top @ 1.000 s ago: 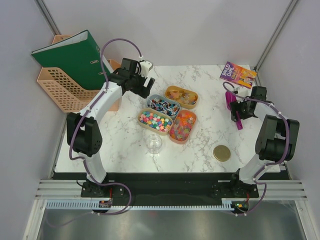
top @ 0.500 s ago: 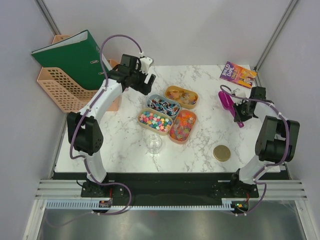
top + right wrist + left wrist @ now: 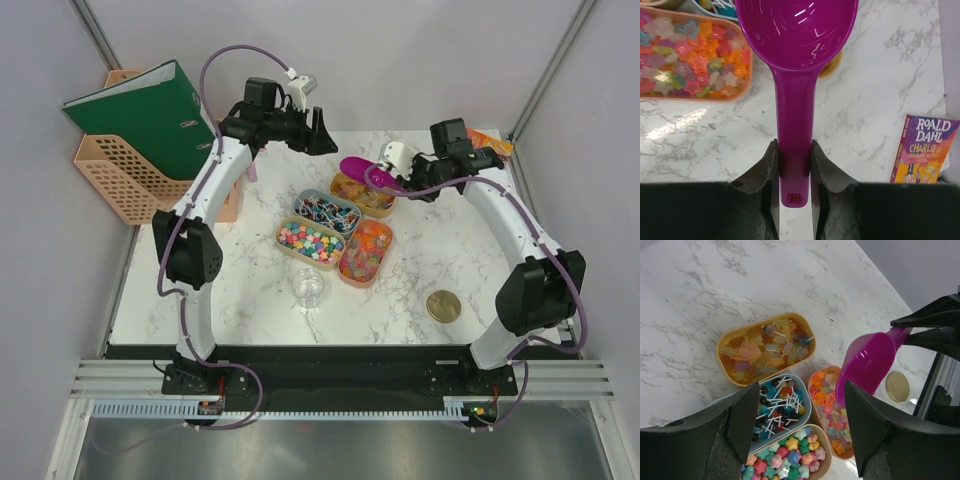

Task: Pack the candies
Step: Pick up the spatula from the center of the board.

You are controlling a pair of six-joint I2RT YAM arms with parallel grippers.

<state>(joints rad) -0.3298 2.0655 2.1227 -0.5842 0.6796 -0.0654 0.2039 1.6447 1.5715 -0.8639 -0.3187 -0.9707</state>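
Top external: right arm (image 3: 505,215) outstretched, scoop (image 3: 357,167) over candies (image 3: 365,192).

Bare tabletop (image 3: 250,270) is left to either side of the trays (image 3: 280,238); just near of them stands the jar (image 3: 308,286), and above their far end the scoop (image 3: 358,168) is held.
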